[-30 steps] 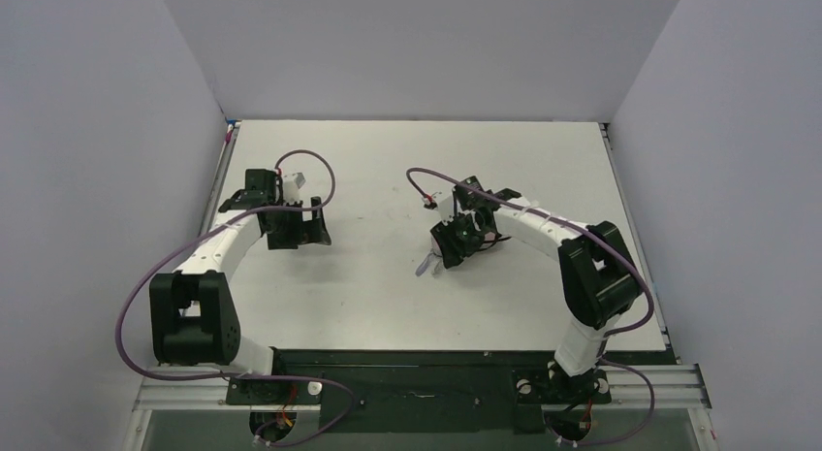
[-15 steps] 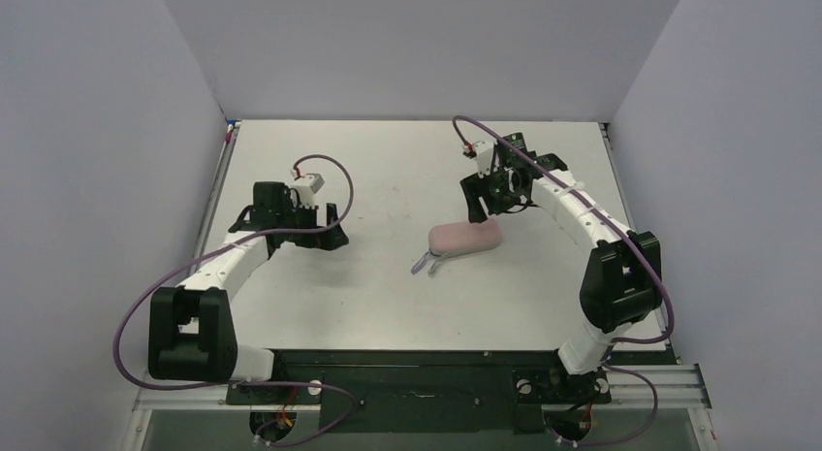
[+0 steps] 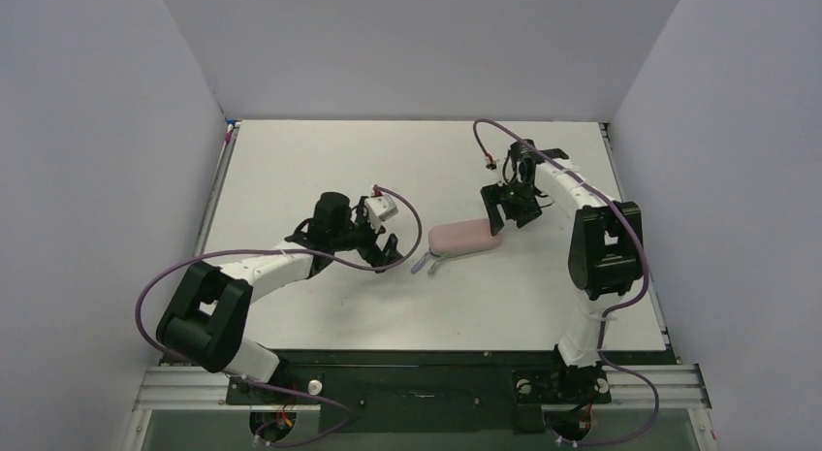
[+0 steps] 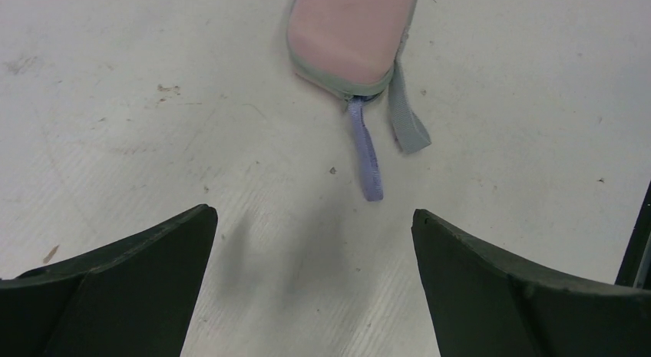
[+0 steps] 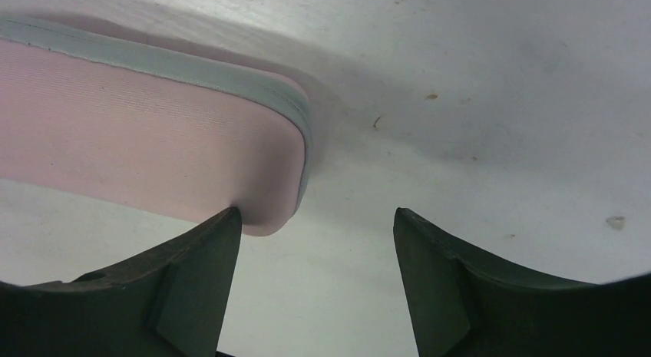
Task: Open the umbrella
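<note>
A pale pink oblong zip case with grey edging lay flat near the middle of the white table — the umbrella itself did not show in any view. Two straps trailed from the case's end toward 7 o'clock in the overhead view: a thin lavender strap and a broader grey strap, both limp on the table.

The left gripper sat just at the 9 o'clock side of that strapped end, its fingers spread wide and empty; in its wrist view the case end lay at 12 o'clock, beyond the fingertips, and the lavender strap tip reached down toward the gap between them without touching.

The right gripper hovered at the case's opposite end, toward 2 o'clock — fingers apart, holding nothing, the left one close against the case's rounded corner.
</note>
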Tool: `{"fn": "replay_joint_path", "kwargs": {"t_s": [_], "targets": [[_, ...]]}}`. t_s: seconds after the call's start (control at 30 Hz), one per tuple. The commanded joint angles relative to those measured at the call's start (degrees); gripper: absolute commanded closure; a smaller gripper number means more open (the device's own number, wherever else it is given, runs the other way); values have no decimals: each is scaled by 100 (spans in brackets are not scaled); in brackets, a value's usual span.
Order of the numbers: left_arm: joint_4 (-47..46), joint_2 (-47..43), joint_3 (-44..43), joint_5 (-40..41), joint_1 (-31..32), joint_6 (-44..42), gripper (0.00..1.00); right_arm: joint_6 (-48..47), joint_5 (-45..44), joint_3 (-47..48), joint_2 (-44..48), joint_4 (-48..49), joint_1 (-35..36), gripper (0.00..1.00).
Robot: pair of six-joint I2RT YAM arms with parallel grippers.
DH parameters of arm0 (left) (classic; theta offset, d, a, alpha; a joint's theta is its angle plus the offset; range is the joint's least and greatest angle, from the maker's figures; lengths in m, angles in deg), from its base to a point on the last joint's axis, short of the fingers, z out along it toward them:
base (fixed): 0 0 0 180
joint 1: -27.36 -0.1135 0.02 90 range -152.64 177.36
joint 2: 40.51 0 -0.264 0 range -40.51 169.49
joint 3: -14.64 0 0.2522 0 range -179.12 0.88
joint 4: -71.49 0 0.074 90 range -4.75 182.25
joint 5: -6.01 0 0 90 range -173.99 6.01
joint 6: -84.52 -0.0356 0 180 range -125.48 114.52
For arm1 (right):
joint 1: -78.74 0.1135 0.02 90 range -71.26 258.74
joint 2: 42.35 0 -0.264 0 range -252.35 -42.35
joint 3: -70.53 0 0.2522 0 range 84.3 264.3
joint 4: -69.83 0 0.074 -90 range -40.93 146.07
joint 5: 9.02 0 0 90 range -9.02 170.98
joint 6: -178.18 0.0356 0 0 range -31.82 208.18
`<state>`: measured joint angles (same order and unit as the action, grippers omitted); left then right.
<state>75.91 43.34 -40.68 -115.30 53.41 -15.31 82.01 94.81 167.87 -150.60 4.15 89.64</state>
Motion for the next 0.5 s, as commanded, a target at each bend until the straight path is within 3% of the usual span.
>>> {"fn": "replay_joint_path", "kwargs": {"t_s": [0.0, 0.27, 0.47], "targets": [[-736, 268, -195, 163, 331, -112, 0, -343, 728, 624, -346, -416, -13, 32], [-1286, 331, 245, 667, 688, 230, 9, -750, 1843, 1052, -644, -1121, -58, 31], [-1629, 532, 313, 1071, 744, 290, 10, -561, 1852, 980, -1011, -921, -11, 33]]}}
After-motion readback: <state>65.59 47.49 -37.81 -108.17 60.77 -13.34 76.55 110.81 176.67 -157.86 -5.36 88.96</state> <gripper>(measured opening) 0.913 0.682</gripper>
